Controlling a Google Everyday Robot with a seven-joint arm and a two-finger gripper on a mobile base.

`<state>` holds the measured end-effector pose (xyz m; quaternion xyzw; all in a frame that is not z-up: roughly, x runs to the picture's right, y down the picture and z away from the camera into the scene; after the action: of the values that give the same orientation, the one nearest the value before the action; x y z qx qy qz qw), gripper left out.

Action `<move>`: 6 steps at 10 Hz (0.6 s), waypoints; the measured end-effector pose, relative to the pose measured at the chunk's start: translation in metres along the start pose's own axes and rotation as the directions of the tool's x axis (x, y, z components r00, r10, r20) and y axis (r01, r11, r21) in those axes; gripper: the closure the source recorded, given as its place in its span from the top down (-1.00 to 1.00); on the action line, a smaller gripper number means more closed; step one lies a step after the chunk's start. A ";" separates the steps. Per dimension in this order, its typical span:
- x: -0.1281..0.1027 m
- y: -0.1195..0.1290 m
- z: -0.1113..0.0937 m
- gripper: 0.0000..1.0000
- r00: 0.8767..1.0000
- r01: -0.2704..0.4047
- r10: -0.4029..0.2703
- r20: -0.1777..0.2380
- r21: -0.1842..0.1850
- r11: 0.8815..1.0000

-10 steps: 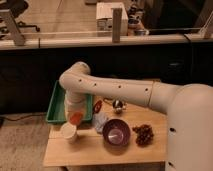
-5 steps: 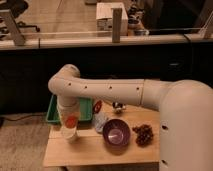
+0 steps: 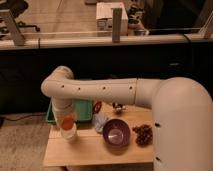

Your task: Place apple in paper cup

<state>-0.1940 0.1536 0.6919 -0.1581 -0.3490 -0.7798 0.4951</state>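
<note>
Apple at the cup's mouth, close to the worktop's left edge

The apple (image 3: 67,122) hung right over the rim of the paper cup (image 3: 69,133), touching it or nearly so, at the tip of the gripper (image 3: 66,118), which came down from the bent arm. The wrist hid its jaws, so I could not tell whether they gripped the fruit. If the apple landed off-centre it could catch the rim and tip the light cup, and cup or fruit might then roll off the near left edge of the worktop (image 3: 85,150). The green tray (image 3: 83,111) sat just behind the cup and a pale crumpled thing (image 3: 100,121) just to its right. The purple bowl (image 3: 116,133) and grapes (image 3: 144,134) stood farther right. Bare wood lay in front, and straight up looked the clearest way out.
</note>
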 end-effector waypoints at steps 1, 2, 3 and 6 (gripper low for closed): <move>0.000 -0.003 0.001 0.60 1.000 0.005 -0.005 0.003 -0.001 1.000; 0.001 -0.005 0.001 0.60 1.000 0.010 -0.010 0.005 -0.002 1.000; 0.001 -0.007 0.002 0.60 1.000 0.013 -0.013 0.008 -0.003 1.000; 0.002 -0.011 0.002 0.60 1.000 0.017 -0.017 0.010 -0.002 1.000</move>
<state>-0.2052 0.1566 0.6899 -0.1595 -0.3520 -0.7835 0.4867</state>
